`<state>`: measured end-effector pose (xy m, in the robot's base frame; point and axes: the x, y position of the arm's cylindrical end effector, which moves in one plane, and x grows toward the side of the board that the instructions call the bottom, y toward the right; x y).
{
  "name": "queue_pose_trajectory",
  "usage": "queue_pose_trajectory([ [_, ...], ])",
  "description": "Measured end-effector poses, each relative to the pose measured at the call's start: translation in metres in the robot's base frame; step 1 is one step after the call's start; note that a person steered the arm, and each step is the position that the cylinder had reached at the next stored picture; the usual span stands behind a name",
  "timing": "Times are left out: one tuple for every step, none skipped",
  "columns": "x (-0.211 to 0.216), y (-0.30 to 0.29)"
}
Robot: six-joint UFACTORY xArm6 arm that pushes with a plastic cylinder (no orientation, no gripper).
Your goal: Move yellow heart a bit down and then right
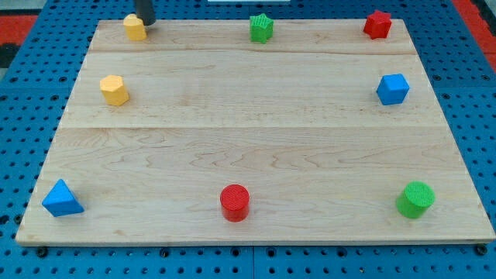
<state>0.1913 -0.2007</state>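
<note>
Nearest you, along the view's bottom edge of the wooden tabletop [256, 155], sit 3 blocks: a blue triangle [62, 199] at the left, a red cylinder [234, 202] in the middle and a green cylinder [416, 199] at the right. Look higher and you find a yellow hexagon [114, 90] by the left edge and a blue cube [393, 89] by the right edge, well apart from each other. Along the view's top you see the yellow heart [135, 26] in the left corner, a green star [262, 28] in the middle and a red star [377, 24] in the right corner. Your rod comes down from the top edge, and my tip [146, 22] stands just beside the yellow heart, on its right and slightly above, close enough that you cannot tell whether they touch. You have no claw on this arm, so none shows
</note>
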Motion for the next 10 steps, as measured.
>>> queue_pose_trajectory([
  [0.0, -0.029],
  [0.0, -0.076],
  [0.006, -0.091],
  [0.013, -0.052],
  [0.032, -0.04],
  [0.061, -0.04],
  [0.071, -0.02],
  [0.072, 0.01],
  [0.077, 0.012],
  [0.077, 0.028],
])
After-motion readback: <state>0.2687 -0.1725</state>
